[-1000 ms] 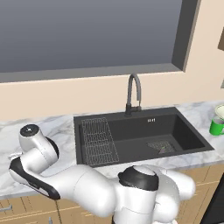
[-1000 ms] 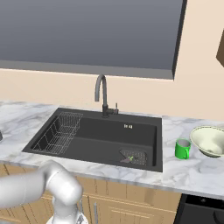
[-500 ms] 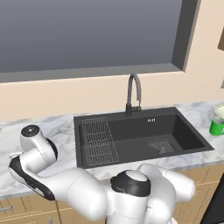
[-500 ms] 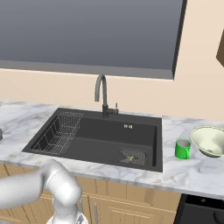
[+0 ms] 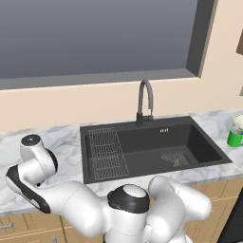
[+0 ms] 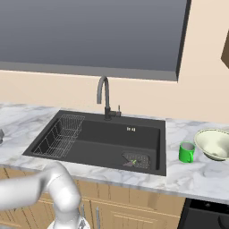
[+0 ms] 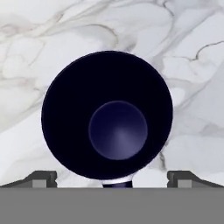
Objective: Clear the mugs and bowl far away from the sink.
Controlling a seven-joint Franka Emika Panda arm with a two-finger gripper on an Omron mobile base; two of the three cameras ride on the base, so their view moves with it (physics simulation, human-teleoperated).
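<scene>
— What's around there, along the wall?

— A white marble countertop with grey veins (image 6: 197,176) runs the full width, with light wooden cabinet fronts (image 6: 134,210) below it. Behind it, a beige wall (image 6: 203,71).

— And higher up?

— A big window, its pane flat grey (image 5: 90,38), in a grey frame, with a grey sill under it. A brown cabinet corner (image 6: 225,49) pokes in at the far right.

Light: even and soft, no clear source.
Shadows: faint, darkest inside the sink (image 6: 103,143).
Glare: none on the marble counter (image 5: 61,140).
Sharpness: slightly soft and blocky; no edge distortion.
</scene>
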